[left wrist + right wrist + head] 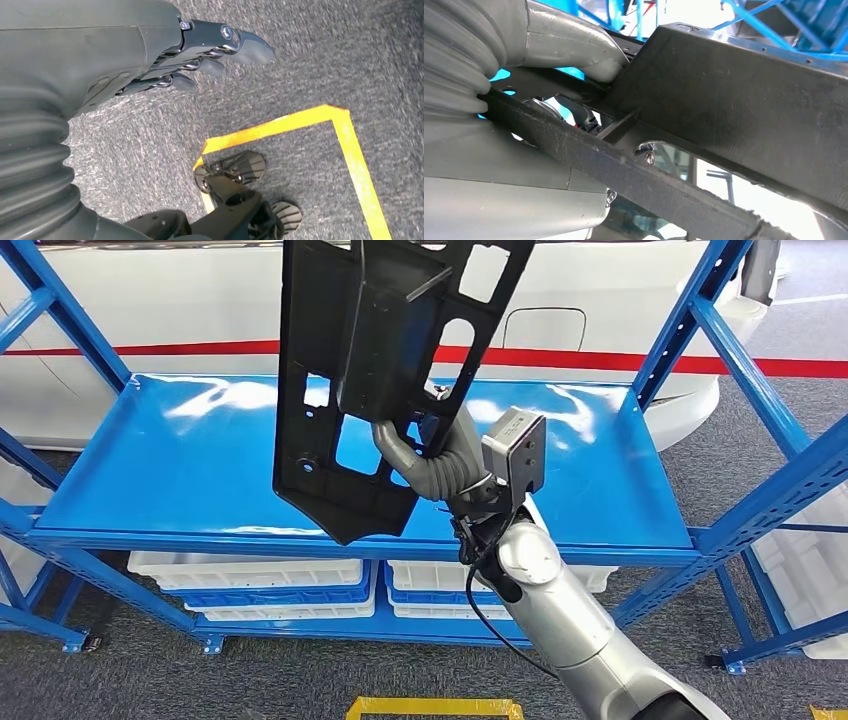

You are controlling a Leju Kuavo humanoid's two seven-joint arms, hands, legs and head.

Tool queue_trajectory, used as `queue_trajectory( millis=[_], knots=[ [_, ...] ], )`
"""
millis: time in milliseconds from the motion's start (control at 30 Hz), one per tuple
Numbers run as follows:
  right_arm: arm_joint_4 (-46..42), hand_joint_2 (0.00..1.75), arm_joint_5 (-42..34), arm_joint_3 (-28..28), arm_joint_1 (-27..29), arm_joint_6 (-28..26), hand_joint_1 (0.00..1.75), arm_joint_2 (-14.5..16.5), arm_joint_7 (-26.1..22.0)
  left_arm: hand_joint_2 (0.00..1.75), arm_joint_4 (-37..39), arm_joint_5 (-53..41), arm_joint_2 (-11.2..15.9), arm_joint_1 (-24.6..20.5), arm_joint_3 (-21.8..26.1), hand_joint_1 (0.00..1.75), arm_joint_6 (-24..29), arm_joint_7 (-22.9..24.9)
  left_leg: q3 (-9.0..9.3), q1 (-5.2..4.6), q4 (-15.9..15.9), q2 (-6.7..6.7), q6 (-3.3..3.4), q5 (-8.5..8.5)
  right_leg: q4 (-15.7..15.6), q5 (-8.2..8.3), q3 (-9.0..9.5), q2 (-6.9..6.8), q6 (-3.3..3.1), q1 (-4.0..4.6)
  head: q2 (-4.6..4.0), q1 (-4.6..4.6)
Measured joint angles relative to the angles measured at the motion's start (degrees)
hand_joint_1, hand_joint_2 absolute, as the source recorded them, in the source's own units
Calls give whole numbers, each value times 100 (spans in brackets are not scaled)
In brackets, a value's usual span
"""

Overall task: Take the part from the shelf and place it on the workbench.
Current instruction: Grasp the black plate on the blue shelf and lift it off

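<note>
A large black plastic part (370, 370), a flat panel with cut-outs and a boxy raised middle, hangs upright in the air above the blue shelf (180, 470). My right hand (425, 455) grips it from below, thumb and fingers wrapped through an opening near its lower middle. In the right wrist view the part (724, 100) sits close against the thumb (574, 45), with dark fingers (584, 117) showing through a gap. My left hand (200, 55) hangs beside my body over the grey carpet, fingers held together and holding nothing.
The shelf board is bare and glossy, framed by blue uprights and diagonal braces (700, 330) on both sides. White and blue bins (260, 580) sit on the level below. Yellow floor tape (430, 707) marks the carpet near my feet. A white vehicle body with a red stripe (620, 362) stands behind.
</note>
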Motion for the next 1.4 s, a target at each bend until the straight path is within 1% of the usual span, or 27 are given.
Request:
queue_trajectory(
  millis=[400, 533, 600, 633, 667, 700, 733, 767, 800, 833, 867, 900, 933, 967, 1000, 1033, 1067, 1100, 1133, 1167, 1200, 1233, 1267, 1300, 1333, 1367, 1400],
  knots=[
    [245, 175, 184, -9, 9, -173, 175, -68, -35, 175, -1, -93, -31, -107, -6, 0, -14, 70, -3, -7, 12, 2, 5, -6, -9, 4, -4, 0, 6, -10, -1, 1],
    [263, 175, 248, -17, 20, -250, 175, -86, -35, 175, -1, -89, -43, -124, -6, 0, -29, 93, -20, -21, 34, 1, 35, -7, -42, 31, -7, 6, 48, -35, 0, -4],
    [264, 175, 325, -37, 32, -311, 175, -106, -34, 175, -1, -81, -71, -134, -4, 0, -33, 129, 42, 22, -67, 23, 91, 58, -24, 24, -44, -7, 78, -15, -1, -1],
    [263, 175, 378, -55, 37, -347, 175, -124, -34, 175, -2, -70, -87, -138, -2, 0, -32, 141, 74, 48, -125, 38, 125, 97, 81, -15, -118, -20, 88, -4, -1, 4],
    [263, 175, 436, -75, 43, -393, 175, -144, -35, 175, -2, -57, -103, -138, 1, 0, -32, 147, 104, 74, -173, 53, 150, 130, 305, -89, -259, -34, 89, 2, -1, 9],
    [264, 175, 498, -98, 55, -449, 175, -168, -36, 175, -2, -45, -111, -134, 5, 0, -31, 155, 105, 77, -188, 62, 158, 141, 641, -182, -458, -46, 87, -2, -1, 13],
    [266, 175, 561, -122, 76, -513, 175, -193, -36, 175, -1, -35, -117, -124, 9, 0, -28, 165, 101, 85, -189, 67, 163, 143, 1042, -273, -701, -47, 90, -10, -1, 15],
    [268, 175, 623, -145, 106, -577, 175, -216, -34, 175, -1, -30, -122, -110, 14, 0, -24, 178, 102, 91, -188, 69, 158, 138, 1380, -314, -934, -49, 108, -21, -1, 15],
    [269, 175, 681, -166, 140, -632, 175, -238, -30, 175, -1, -28, -127, -95, 20, 0, -20, 191, 113, 101, -186, 67, 143, 124, 1545, -271, -1098, -52, 150, -36, -1, 15],
    [269, 175, 733, -186, 171, -674, 175, -254, -25, 175, -1, -26, -131, -82, 27, 0, -18, 198, 132, 117, -182, 62, 120, 101, 1484, -134, -1157, -58, 213, -53, -1, 15],
    [268, 175, 785, -203, 194, -705, 175, -263, -20, 175, -1, -26, -134, -71, 36, 0, -18, 200, 163, 139, -176, 53, 86, 67, 1202, 81, -1105, -72, 290, -74, 0, 16],
    [266, 175, 844, -218, 213, -739, 175, -269, -18, 175, -1, -26, -136, -63, 44, 0, -23, 194, 188, 153, -164, 47, 37, 16, 801, 309, -986, -103, 368, -96, -1, 18],
    [264, 175, 905, -232, 230, -778, 175, -279, -24, 175, -1, -26, -127, -58, 53, 0, -31, 183, 190, 151, -137, 38, -15, -42, 446, 460, -841, -127, 411, -102, -1, 29],
    [248, 175, 967, -242, 254, -819, 175, -278, -33, 175, -1, -27, -122, -56, 61, 0, -46, 165, 179, 143, -114, 32, -64, -90, 209, 533, -741, -144, 396, -107, -1, 37],
    [228, 175, 1019, -250, 291, -860, 175, -279, -43, 175, -1, -29, -120, -53, 70, 0, -61, 145, 161, 129, -97, 31, -105, -125, 105, 527, -694, -151, 347, -100, -1, 25],
    [204, 175, 1048, -256, 333, -890, 175, -279, -45, 175, -1, -31, -118, -50, 82, 0, -73, 127, 151, 123, -91, 32, -128, -143, 109, 480, -680, -136, 272, -83, -1, 16],
    [170, 175, 1057, -260, 372, -905, 175, -272, -39, 175, -3, -36, -127, -47, 92, 0, -83, 112, 162, 133, -96, 37, -149, -158, 121, 450, -690, -124, 198, -86, -1, -4],
    [140, 175, 1053, -264, 403, -912, 175, -273, -30, 175, -4, -41, -131, -45, 100, 0, -85, 102, 167, 143, -68, 42, -167, -191, 123, 428, -682, -114, 149, -85, -1, -25],
    [110, 175, 1032, -266, 418, -906, 175, -272, -22, 175, -7, -45, -137, -47, 106, 0, -87, 92, 122, 154, 50, 44, -182, -262, 124, 408, -665, -105, 103, -89, -1, -27],
    [79, 175, 1003, -269, 424, -891, 175, -270, -19, 175, -10, -49, -143, -52, 108, 0, -87, 86, 20, 160, 265, 44, -198, -371, 119, 391, -643, -100, 69, -95, -1, -34],
    [53, 175, 967, -271, 434, -868, 175, -269, -22, 175, -11, -51, -150, -57, 109, 0, -88, 80, -183, 160, 639, 44, -205, -531, 117, 376, -624, -98, 38, -87, 0, -39],
    [34, 175, 927, -273, 449, -842, 175, -269, -29, 175, -11, -52, -156, -59, 110, 0, -88, 78, -442, 159, 1083, 43, -209, -699, 118, 361, -611, -97, 15, -72, 0, -39],
    [20, 175, 893, -278, 473, -817, 175, -269, -38, 175, -11, -55, -158, -55, 111, 0, -89, 77, -702, 158, 1487, 42, -209, -815, 119, 350, -599, -94, -2, -55, -1, -38],
    [8, 175, 864, -281, 502, -797, 175, -269, -46, 175, -11, -60, -160, -47, 113, 0, -89, 76, -919, 157, 1771, 42, -199, -844, 119, 340, -586, -87, -17, -37, 0, -37],
    [-3, 175, 846, -285, 525, -780, 175, -269, -53, 175, -11, -65, -160, -39, 114, 0, -89, 76, -1018, 153, 1799, 41, -175, -724, 119, 332, -569, -77, -27, -23, -1, -37],
    [-15, 175, 834, -287, 542, -768, 175, -269, -59, 175, -11, -69, -160, -32, 115, 0, -89, 76, -1009, 148, 1603, 41, -142, -495, 119, 327, -550, -65, -34, -16, -1, -37],
    [-30, 175, 826, -288, 550, -757, 175, -269, -64, 175, -11, -73, -160, -30, 117, 0, -89, 76, -907, 140, 1233, 39, -102, -200, 118, 323, -531, -53, -37, -12, -1, -37]
  ],
)
